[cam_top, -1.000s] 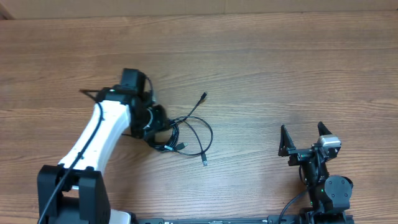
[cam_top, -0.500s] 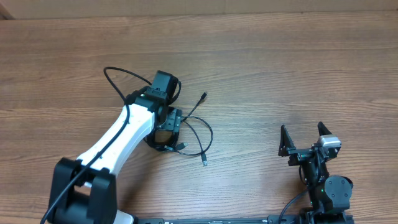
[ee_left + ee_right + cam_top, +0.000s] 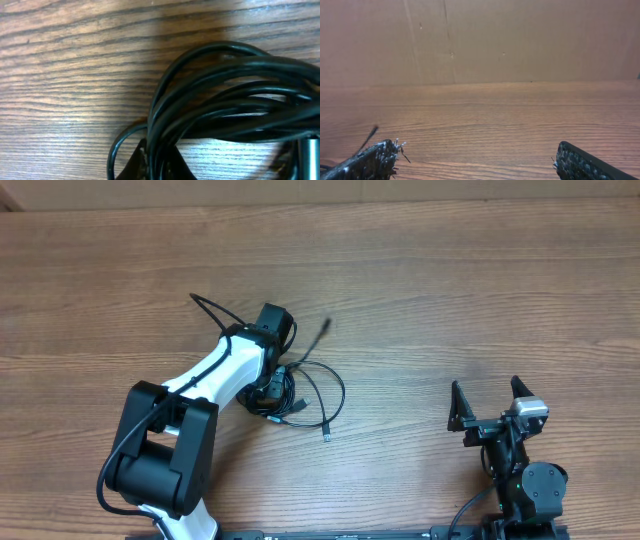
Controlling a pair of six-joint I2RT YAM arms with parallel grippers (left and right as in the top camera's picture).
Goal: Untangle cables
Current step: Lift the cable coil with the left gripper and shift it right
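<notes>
Knot of cables (image 3: 235,100) laid on counter (image 3: 450,280), left of centre. Left end effector (image 3: 270,388) clamped narrow onto knot's strands, judged so bundle can be drawn apart. Right end effector (image 3: 485,388) held wide, empty, parked well apart. Loose plug (image 3: 327,437) left trailing beside loop.

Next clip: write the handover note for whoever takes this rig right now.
Left gripper: shut at the knot, apparently pinching strands.
Right gripper: open, parked at the near right, holding nothing.
Cables: bunched on the table, with one loop and three plug ends spread to the right of the knot.
Done: nothing separated yet.
Left: pull the strands apart and lay each one out alone.
</notes>
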